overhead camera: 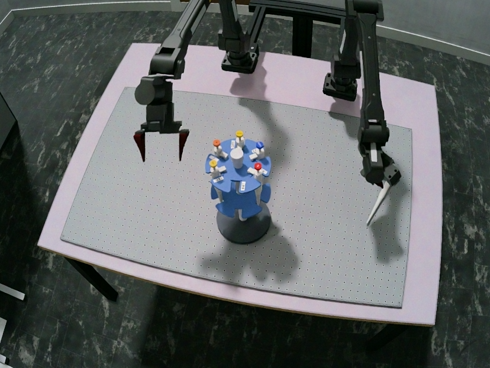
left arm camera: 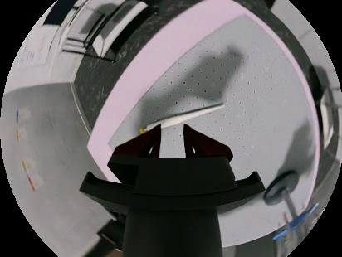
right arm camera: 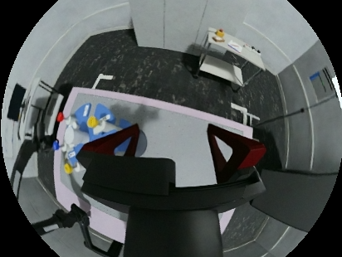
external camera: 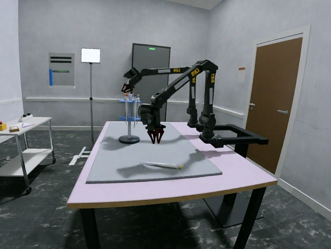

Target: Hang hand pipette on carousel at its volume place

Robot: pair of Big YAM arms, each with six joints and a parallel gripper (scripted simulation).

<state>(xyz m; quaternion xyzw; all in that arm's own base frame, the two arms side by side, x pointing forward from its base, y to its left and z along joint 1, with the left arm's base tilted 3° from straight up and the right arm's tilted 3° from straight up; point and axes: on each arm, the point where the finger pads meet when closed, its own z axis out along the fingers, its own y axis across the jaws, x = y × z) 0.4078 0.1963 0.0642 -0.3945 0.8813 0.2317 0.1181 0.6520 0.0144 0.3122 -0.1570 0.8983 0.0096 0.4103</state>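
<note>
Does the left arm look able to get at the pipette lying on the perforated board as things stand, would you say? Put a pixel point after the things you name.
Probably yes: the left gripper [overhead camera: 383, 184] [external camera: 156, 143] [left arm camera: 172, 128] hangs above the pipette [overhead camera: 378, 203] [external camera: 163, 164] [left arm camera: 178, 119], its fingers parted around nothing. The carousel [overhead camera: 237, 203] [external camera: 129, 129] [left arm camera: 289, 199] stands well aside, and nothing visible blocks the way down.

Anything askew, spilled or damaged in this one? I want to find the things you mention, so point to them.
Nothing stands out. The carousel [overhead camera: 243, 233] [external camera: 129, 137] [left arm camera: 280, 188] [right arm camera: 102, 111] stands upright, and no spill or damage shows. The yellow-buttoned pipette [overhead camera: 378, 203] [external camera: 163, 164] [left arm camera: 178, 119] lying loose is the one to be hung.
</note>
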